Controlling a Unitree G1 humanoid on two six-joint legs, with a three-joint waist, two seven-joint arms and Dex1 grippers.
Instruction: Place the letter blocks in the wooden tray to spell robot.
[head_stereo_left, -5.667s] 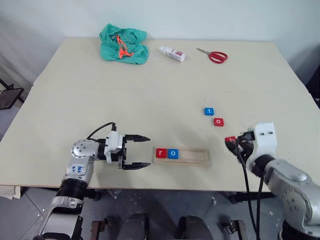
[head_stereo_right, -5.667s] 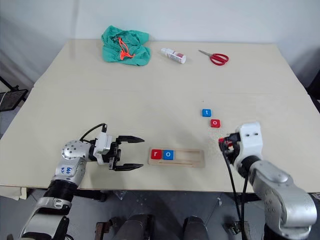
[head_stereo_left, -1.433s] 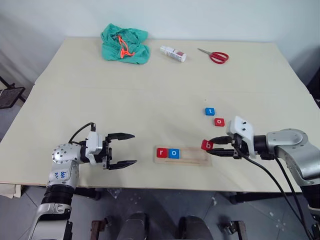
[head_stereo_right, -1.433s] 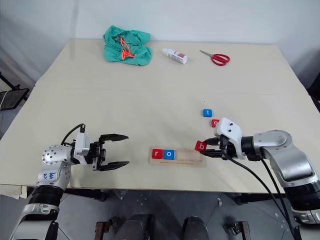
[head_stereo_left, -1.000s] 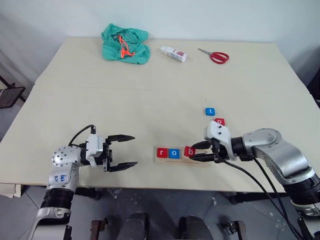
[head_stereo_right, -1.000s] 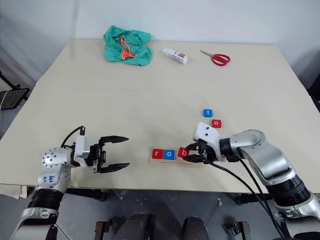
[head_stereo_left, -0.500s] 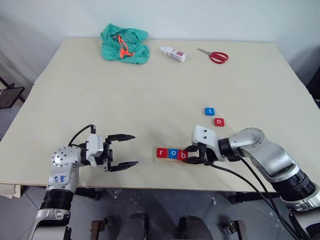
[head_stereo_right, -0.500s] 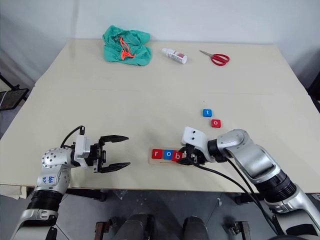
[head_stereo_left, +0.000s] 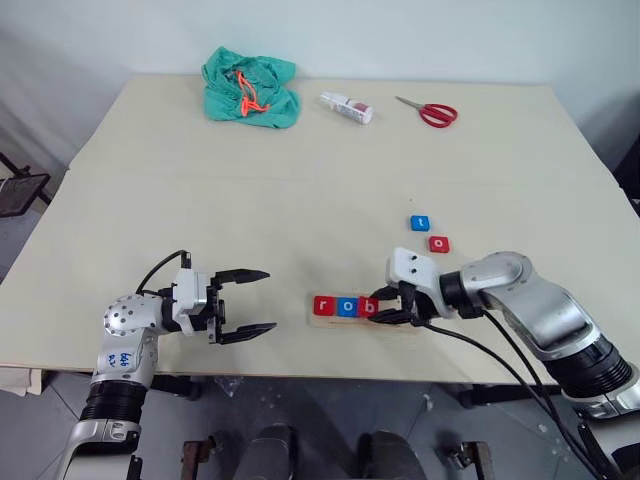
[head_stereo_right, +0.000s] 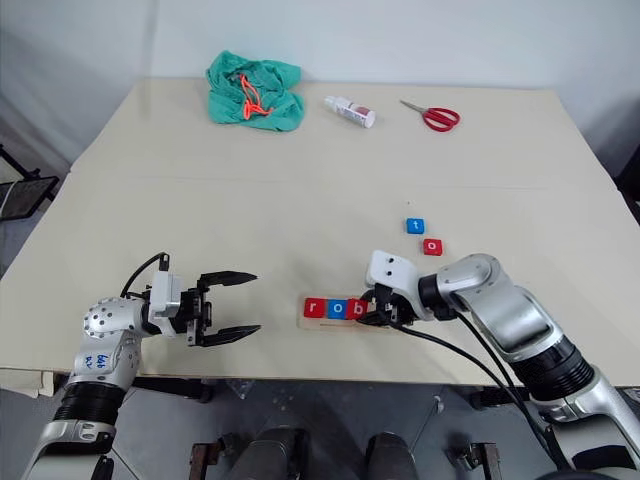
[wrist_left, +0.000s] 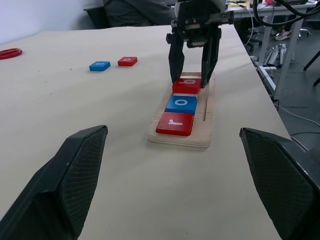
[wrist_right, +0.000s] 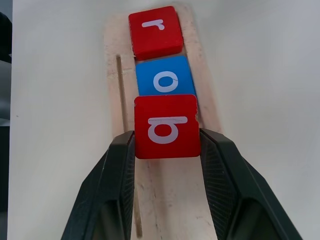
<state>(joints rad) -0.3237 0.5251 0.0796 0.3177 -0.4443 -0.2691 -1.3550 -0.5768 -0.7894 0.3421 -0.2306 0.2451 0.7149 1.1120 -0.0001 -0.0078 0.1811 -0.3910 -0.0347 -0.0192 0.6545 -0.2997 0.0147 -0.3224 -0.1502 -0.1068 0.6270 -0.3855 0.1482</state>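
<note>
1. Near the front edge of the table (head_stereo_left: 150, 200), the wooden tray (wrist_left: 206, 127) lies lengthwise, a light-wood strip with rounded corners and a thin groove along one side.
2. Three letter blocks sit in a row at its left end: a red r (head_stereo_left: 323, 306), a blue o (head_stereo_left: 346, 306), then a red b (wrist_right: 167, 126), each a flat square with a white lowercase letter.
3. The right gripper (wrist_right: 166, 145) pinches the b by its two side edges, right against the o; the b looks slightly raised over the tray.
4. At about 1 o'clock from the tray, apart from it, a blue t (head_stereo_left: 420, 223) and a red o (head_stereo_left: 438, 244) lie close together on the bare table.
5. At 9 o'clock from the tray, the left gripper (head_stereo_left: 248, 300) hovers with its fingers spread wide, holding nothing.
6. Along the far edge lie a crumpled green cloth (head_stereo_left: 250, 86), a small white bottle (head_stereo_left: 345, 107) and red scissors (head_stereo_left: 428, 112), all well away from the tray.
</note>
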